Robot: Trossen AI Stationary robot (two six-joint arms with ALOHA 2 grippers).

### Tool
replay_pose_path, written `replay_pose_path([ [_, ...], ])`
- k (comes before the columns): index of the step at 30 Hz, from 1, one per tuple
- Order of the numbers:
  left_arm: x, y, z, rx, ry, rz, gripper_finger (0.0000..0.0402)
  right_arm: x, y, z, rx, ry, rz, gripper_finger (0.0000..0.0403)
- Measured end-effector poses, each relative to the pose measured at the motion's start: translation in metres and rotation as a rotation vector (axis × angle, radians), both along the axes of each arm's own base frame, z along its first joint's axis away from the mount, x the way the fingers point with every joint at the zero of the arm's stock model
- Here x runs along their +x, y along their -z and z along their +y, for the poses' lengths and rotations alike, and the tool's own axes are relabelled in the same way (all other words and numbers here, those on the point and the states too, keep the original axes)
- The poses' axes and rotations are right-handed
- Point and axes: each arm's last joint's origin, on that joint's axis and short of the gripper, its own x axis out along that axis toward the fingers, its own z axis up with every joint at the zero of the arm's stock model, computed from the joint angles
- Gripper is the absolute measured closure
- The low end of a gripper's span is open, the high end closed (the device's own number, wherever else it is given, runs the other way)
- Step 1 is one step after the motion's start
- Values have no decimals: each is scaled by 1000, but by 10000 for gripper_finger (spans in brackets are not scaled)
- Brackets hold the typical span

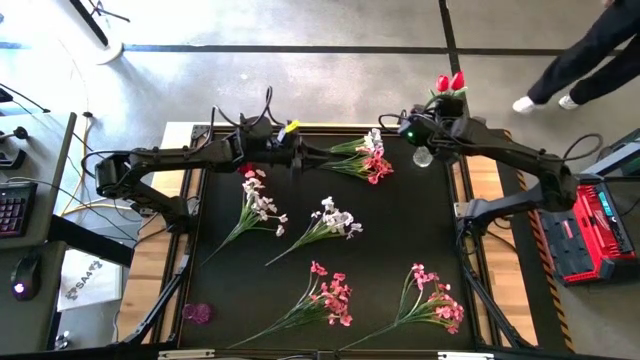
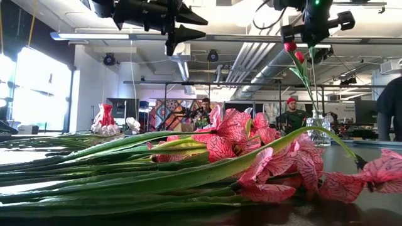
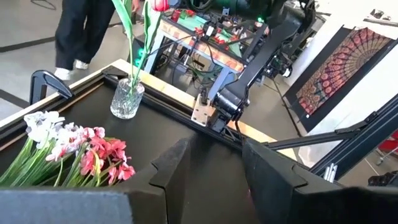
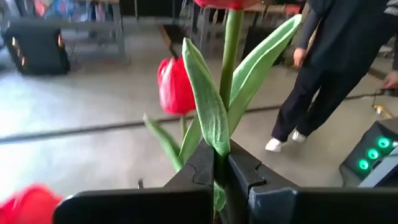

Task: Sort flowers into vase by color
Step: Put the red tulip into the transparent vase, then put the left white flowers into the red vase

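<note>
Right gripper (image 4: pixel 221 171) clamping red tulip (image 4: pixel 231 56) stem — no legible writing

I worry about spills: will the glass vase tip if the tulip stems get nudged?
Probably fairly tippy: the glass vase looks small under the tall red tulips. The right gripper, shut on a stem, could lever it over.

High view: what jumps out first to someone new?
The right gripper, shut on a red tulip stem, holds the blooms above the glass vase at the table's far right edge. On the black mat lie white sprays mid-table and pink sprays along the near edge. The left gripper hovers open beside a mixed bunch.
</note>
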Motion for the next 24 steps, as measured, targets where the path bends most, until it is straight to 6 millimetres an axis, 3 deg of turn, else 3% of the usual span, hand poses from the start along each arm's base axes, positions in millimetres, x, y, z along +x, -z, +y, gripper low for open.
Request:
replay_pose_path([
  [4, -1, 3, 0, -13, -1, 32, 264, 0, 4, -4, 105, -28, -19, 383],
  [10, -2, 7, 0, -26, -3, 74, 264, -5, -1, 0, 169, -70, -47, 322],
  [18, -6, 19, -2, -38, 5, 201, 264, -21, -31, 8, 234, -134, -146, 246],
  [24, -10, 25, -3, -64, -2, 278, 264, -29, -59, 18, 232, -226, -193, 219],
])
